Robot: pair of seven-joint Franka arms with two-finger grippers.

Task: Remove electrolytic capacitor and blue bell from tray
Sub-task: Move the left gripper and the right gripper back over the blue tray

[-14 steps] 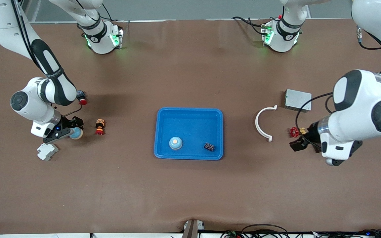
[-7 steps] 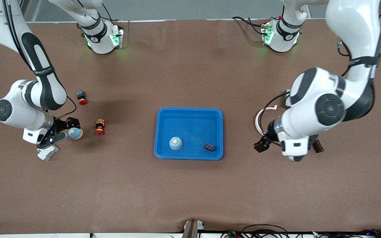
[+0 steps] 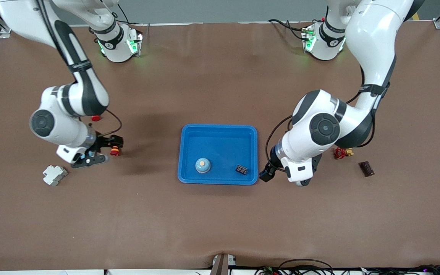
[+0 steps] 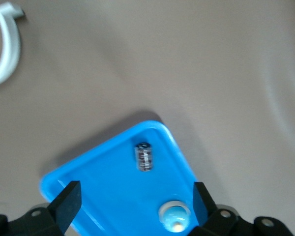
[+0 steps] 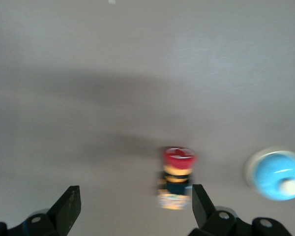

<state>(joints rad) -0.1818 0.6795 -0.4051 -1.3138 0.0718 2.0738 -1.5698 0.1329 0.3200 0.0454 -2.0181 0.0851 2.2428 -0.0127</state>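
Note:
A blue tray (image 3: pixel 219 130) sits mid-table. In it stand a light-blue bell (image 3: pixel 202 165) with an orange button and a small dark capacitor (image 3: pixel 241 169). My left gripper (image 3: pixel 269 174) hangs open just off the tray's corner nearest the capacitor. The left wrist view shows the capacitor (image 4: pixel 144 156) and bell (image 4: pixel 175 216) in the tray (image 4: pixel 93 191), with the left gripper (image 4: pixel 135 204) holding nothing. My right gripper (image 3: pixel 105 151) is open over the table by a red-and-yellow push button (image 3: pixel 115 152). In the right wrist view a second bell (image 5: pixel 279 175) sits outside the empty right gripper (image 5: pixel 135 206).
A white block (image 3: pixel 54 175) lies near the right arm's end, and a red-capped button (image 3: pixel 96 118) peeks from under that arm. A red valve (image 3: pixel 340 152) and a dark brown block (image 3: pixel 366 168) lie toward the left arm's end. A white arc (image 4: pixel 5 49) shows in the left wrist view.
The left arm swung from its end of the table to the tray's corner. The right gripper moved off the table bell toward the push button. Both grippers stayed open.

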